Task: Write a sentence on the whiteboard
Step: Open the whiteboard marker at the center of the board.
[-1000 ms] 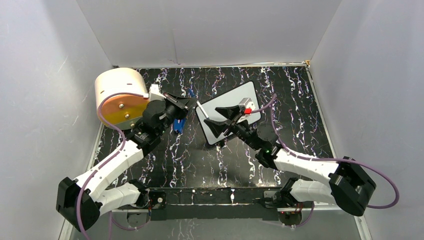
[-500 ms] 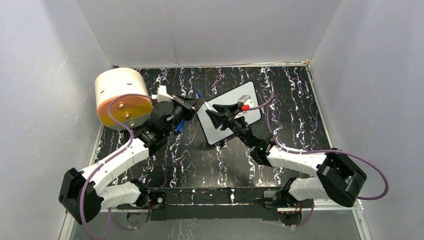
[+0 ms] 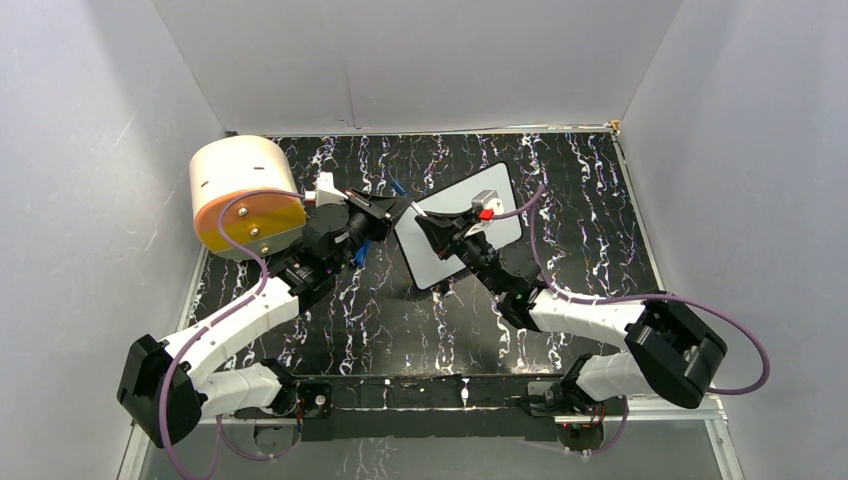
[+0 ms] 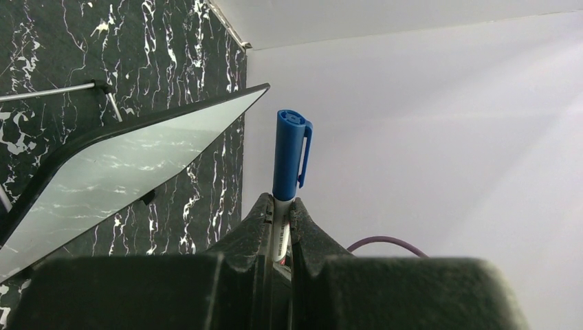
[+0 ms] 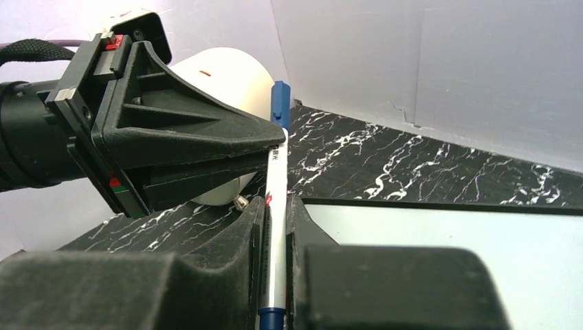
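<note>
A marker with a white barrel and blue cap (image 4: 289, 152) is pinched in both grippers above the table. My left gripper (image 4: 280, 205) is shut on the barrel just below the cap. Shut on the barrel further down is my right gripper (image 5: 276, 204), facing the left gripper (image 5: 172, 137) tip to tip. From above, the two meet at the whiteboard's left corner, left gripper (image 3: 393, 207) and right gripper (image 3: 421, 222), with the cap (image 3: 399, 188) sticking out behind. The whiteboard (image 3: 503, 190) stands propped up on the table, turned at an angle. No sentence shows on its visible surface (image 5: 447, 240).
A big white cylinder with an orange face (image 3: 240, 190) stands at the back left, close behind the left wrist. A small blue object (image 3: 358, 250) lies on the black marbled table (image 3: 590, 220) under the left arm. Grey walls enclose three sides.
The right gripper moved left to the marker and closed on its barrel. The left arm swung the marker right toward the board, then held still.
</note>
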You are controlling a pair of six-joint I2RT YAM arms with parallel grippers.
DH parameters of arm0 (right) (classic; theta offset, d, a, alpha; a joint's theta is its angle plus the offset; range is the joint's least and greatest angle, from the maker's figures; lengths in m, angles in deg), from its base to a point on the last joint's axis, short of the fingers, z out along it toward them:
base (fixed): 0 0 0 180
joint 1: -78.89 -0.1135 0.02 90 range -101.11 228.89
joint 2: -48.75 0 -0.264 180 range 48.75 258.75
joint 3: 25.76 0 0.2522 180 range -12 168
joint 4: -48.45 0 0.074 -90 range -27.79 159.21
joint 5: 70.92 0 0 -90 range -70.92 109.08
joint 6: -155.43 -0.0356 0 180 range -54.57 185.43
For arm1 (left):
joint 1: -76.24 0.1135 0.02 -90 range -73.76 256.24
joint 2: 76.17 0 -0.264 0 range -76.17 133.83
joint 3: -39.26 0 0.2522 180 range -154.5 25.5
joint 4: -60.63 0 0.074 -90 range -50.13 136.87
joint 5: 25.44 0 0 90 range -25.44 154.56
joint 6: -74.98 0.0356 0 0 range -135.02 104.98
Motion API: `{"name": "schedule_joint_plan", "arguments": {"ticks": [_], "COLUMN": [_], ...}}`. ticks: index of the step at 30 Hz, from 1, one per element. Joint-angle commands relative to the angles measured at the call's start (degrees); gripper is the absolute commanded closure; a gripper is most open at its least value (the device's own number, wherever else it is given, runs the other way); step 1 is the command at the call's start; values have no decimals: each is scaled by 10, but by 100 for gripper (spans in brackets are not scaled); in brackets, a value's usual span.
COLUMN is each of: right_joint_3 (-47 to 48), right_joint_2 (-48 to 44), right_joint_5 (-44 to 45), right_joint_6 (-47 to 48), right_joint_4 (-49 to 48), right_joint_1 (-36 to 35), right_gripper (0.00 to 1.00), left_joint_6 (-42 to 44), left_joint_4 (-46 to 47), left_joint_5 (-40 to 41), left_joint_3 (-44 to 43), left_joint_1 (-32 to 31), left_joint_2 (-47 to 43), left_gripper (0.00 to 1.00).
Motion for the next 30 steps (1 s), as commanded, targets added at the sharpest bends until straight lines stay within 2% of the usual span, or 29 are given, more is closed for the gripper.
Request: {"name": "schedule_joint_plan", "arguments": {"ticks": [1,2,5,7,10,12,16,19,23,30], "right_joint_3": [22,21,16,15,33,38,62,81,105,118], "right_joint_2": [-6,-9,-22,-35,-58,-73,-103,-123,-141,-175], "right_joint_5": [-1,-4,-12,-19,-36,-43,-50,-70,-115,-234], "right_joint_6": [9,10,17,24,27,30,46,61,86,132], "right_joint_4": [-44,-44,-34,-10,71,110,225,309,416,528], "right_joint_1": [-2,-2,-2,-3,-2,-3,0,9,28,99], "right_gripper": [96,100,100,100,100,100,100,100,100,100], "left_joint_6": [-5,-4,11,38,105,178,302,403,537,743], "left_joint_4": [17,14,3,-9,-36,-59,-106,-151,-179,-257], "left_joint_5": [6,6,10,13,29,45,58,41,-19,-121], "left_joint_3": [2,3,6,4,-3,-10,-24,-41,-50,-75], "left_joint_1": [-6,-6,-6,-6,-6,-6,-6,-6,-6,-6], "left_joint_2": [0,0,-6,-13,-28,-39,-56,-62,-76,-99], "left_gripper": [100,100,100,91,66,58,48,41,36,31]}}
